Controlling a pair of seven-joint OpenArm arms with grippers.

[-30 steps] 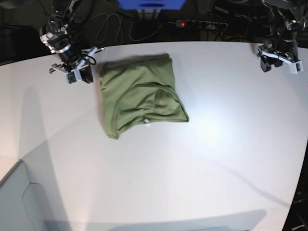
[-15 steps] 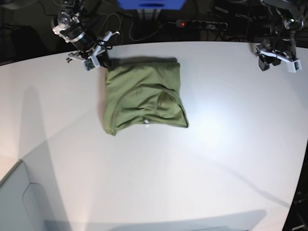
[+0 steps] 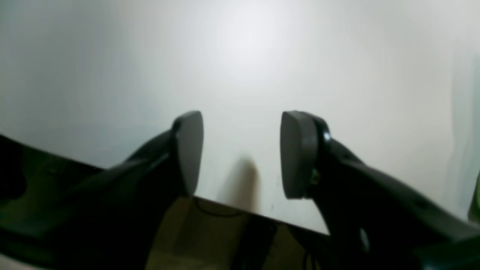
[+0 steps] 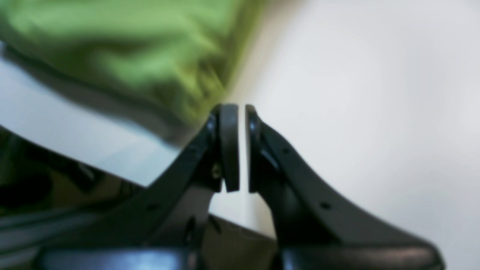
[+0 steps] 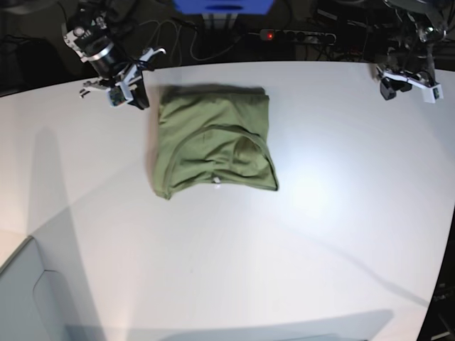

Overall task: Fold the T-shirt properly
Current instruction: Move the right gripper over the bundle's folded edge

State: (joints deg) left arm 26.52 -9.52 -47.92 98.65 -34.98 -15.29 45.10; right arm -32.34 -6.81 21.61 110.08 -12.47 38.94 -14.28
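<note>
The T-shirt lies folded into a compact, roughly rectangular bundle on the white worktop, toward its far side and a little toward the side where the right arm works; a small pale tag shows at the bundle's near edge. Compared with half a second ago, the bundle sits in much the same spot, though its far edge now looks slightly squarer, with the top corner nearest the right arm no longer tucked under the tool. The right end effector has pulled back from that corner: earlier it was touching the shirt's far corner, and now it stands just beside the shirt, off the fabric, near the far edge of the worktop. In the right wrist view, the right end effector has its jaws almost together, with only a thin sliver of worktop showing between the pads, and nothing is caught between them; the T-shirt appears as a blurred green mass beyond the fingertips and to one side, apart from them. The left end effector hangs well away from the shirt, over the worktop's far corner on the opposite side, in nearly the same place as before. In the left wrist view, the left end effector has its jaws spread wide, holding nothing, with bare worktop between the pads.
</note>
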